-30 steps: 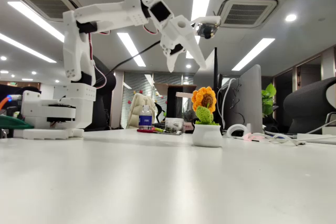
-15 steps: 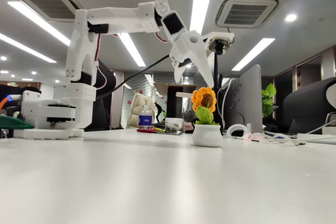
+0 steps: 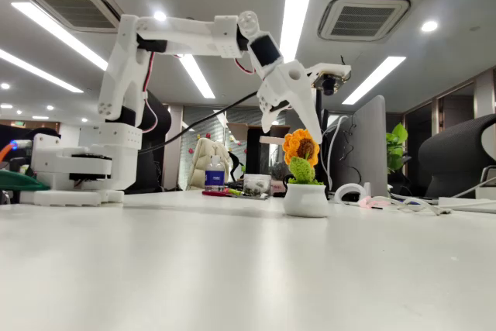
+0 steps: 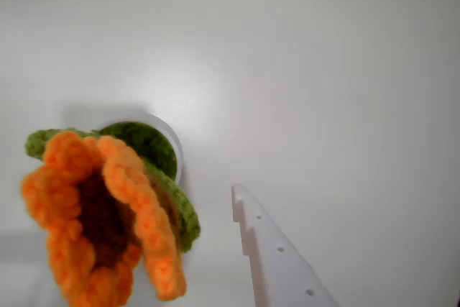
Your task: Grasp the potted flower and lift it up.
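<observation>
While no lettering can be read anywhere, the small bottle (image 3: 215, 171) far back on the table (image 3: 232, 269) shows a blue label too small to make out. The potted flower (image 3: 304, 176) is a crocheted sunflower with orange-yellow petals, brown centre and green leaves in a round white pot, standing upright right of centre in the fixed view. The white gripper (image 3: 293, 125) hangs just above and left of the bloom, not touching it, fingers apart. In the wrist view one white finger (image 4: 277, 257) points beside the flower (image 4: 108, 213). Bare tabletop lies open on the near side.
</observation>
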You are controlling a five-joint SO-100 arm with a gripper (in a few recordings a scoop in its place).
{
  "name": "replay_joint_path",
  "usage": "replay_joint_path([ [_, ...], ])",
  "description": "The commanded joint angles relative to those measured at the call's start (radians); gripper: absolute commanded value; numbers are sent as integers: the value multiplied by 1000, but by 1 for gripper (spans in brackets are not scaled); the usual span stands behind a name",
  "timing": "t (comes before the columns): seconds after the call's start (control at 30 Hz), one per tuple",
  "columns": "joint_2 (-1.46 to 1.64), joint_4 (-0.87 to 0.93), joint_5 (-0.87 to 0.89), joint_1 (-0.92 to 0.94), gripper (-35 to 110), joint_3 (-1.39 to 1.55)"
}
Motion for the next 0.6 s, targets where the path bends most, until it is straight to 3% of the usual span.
replay_joint_path([
  [0.0,12,5,-6,-3,77,-40],
  [0.57,-6,12,3,3,75,-32],
])
